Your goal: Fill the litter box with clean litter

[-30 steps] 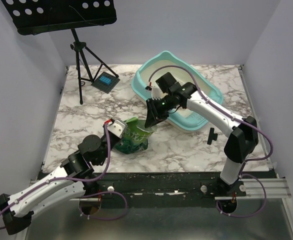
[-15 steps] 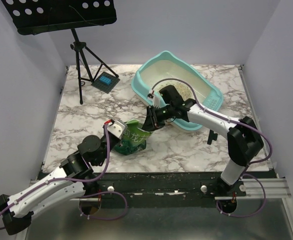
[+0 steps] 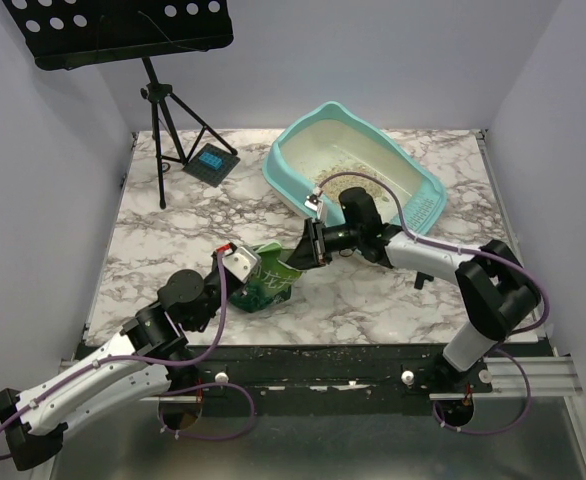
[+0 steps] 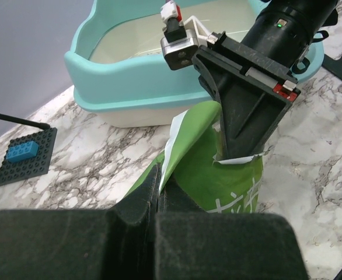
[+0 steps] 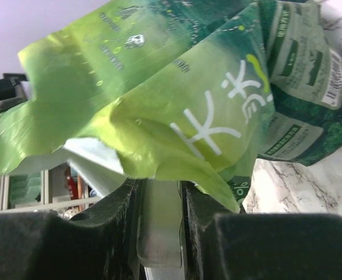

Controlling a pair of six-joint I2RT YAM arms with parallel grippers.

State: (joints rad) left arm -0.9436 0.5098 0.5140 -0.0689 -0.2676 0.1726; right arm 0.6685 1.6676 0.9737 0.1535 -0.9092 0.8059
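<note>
The turquoise litter box (image 3: 283, 180) stands at the back right, with a pile of beige clean litter (image 3: 373, 182) on its off-white floor. A green foil bag (image 3: 263, 282) sits in front of it. My left gripper (image 3: 243, 266) is shut on the bag's torn edge (image 4: 177, 140) and holds the mouth up. My right gripper (image 3: 299, 256) reaches into that mouth, shut on a clear plastic scoop handle (image 5: 159, 227). The scoop's bowl is hidden inside the bag (image 5: 177, 99). In the left wrist view the right gripper (image 4: 238, 149) dips into the bag just before the litter box (image 4: 124, 93).
A black music stand on a tripod (image 3: 163, 120) occupies the back left. Beside it lies a dark baseplate with a blue brick (image 3: 211, 162). A small black part (image 3: 423, 272) lies on the marble near the right arm. Crumbs dot the table's front edge.
My right gripper has tilted and dipped slightly at the bag's mouth. A litter pile now shows in the box. The left gripper kept its hold.
</note>
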